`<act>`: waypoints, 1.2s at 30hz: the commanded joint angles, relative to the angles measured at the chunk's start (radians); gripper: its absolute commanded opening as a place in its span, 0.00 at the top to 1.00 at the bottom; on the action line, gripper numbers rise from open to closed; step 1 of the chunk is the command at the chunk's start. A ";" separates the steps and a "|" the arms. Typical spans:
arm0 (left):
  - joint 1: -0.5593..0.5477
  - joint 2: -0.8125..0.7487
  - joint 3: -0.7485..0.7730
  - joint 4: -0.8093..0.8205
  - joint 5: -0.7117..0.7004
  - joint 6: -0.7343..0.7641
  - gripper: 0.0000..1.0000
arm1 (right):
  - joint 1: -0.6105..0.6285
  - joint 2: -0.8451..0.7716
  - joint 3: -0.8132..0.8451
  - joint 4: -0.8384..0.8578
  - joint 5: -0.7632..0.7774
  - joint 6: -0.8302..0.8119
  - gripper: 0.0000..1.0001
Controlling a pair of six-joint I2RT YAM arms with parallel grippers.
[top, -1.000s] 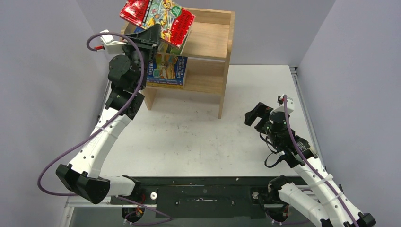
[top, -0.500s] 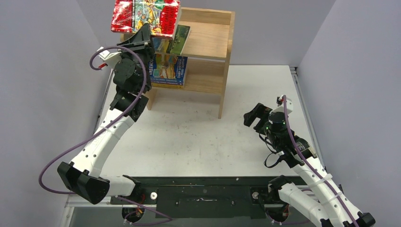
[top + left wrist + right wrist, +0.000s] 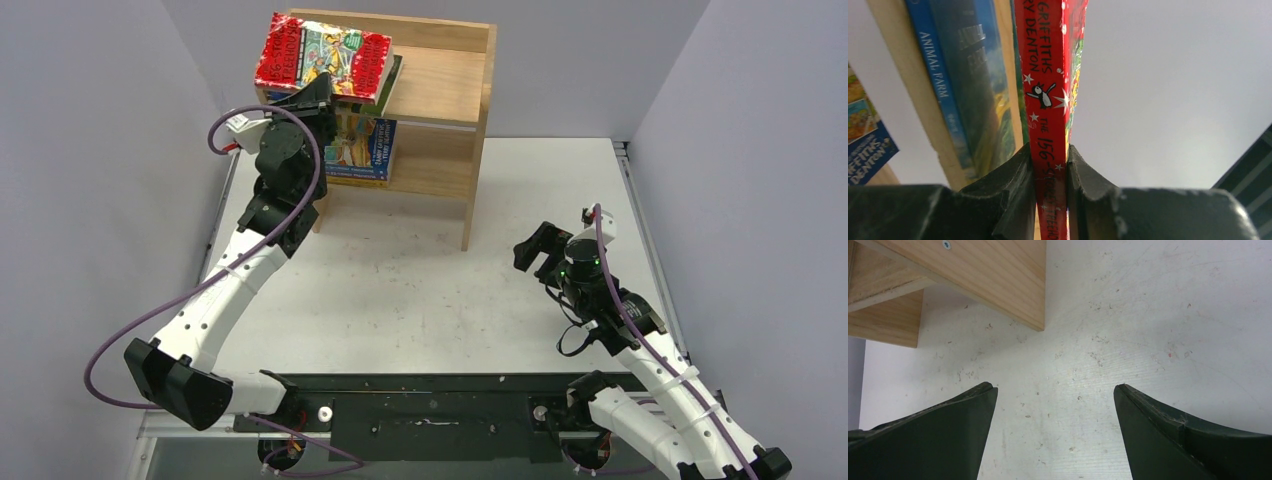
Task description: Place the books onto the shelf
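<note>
The left gripper (image 3: 1050, 152) is closed almost fully on the red-bordered book (image 3: 1047, 75), which is clamped across its spine between the two black fingers (image 3: 1008, 185). The hold is taken near the middle of the spine, and the rest of the book is seen in the left wrist view running straight out from the jaws.

From above, the book is seen with its cover turned up, held over the left part of the rimmed top of the shelf (image 3: 450, 85). Just beneath it lies the Animal Farm book (image 3: 973, 90), already on that top. Whether the two covers touch cannot be told. More books (image 3: 358, 145) are stacked on the inner shelf below.

The held paperback is judged to be light and thin, so little force is needed to carry it. It is also judged to be flexible: gripped near the middle of the spine, the free ends may sag or swing. The cover looks glossy under the light, so some slipping between the pads is to be expected if the grip is loosened early. The spine is judged the stiffest place to hold, and the pages are kept shut by a grip there.

The right gripper (image 3: 1055, 405) is spread wide and nothing is held in it. It is poised above the table (image 3: 420, 290), near the shelf's right side panel.
</note>
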 commanded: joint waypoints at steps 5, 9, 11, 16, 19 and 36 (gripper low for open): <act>0.009 0.010 0.092 -0.027 0.033 -0.029 1.00 | -0.003 -0.006 -0.015 0.033 -0.008 0.013 0.10; 0.014 0.039 0.129 -0.069 0.057 -0.033 1.00 | -0.001 -0.013 -0.018 0.032 -0.009 0.013 0.10; 0.015 0.045 0.141 -0.094 0.060 -0.033 1.00 | -0.002 -0.015 -0.019 0.027 -0.007 0.013 0.10; 0.015 0.033 0.151 -0.155 0.049 -0.040 0.42 | -0.001 -0.023 -0.028 0.024 -0.004 0.015 0.10; 0.017 0.028 0.180 -0.221 0.046 -0.039 0.22 | -0.001 -0.019 -0.027 0.025 -0.008 0.015 0.10; 0.020 0.041 0.349 -0.494 0.059 -0.001 0.04 | -0.001 -0.013 -0.035 0.033 -0.022 0.026 0.10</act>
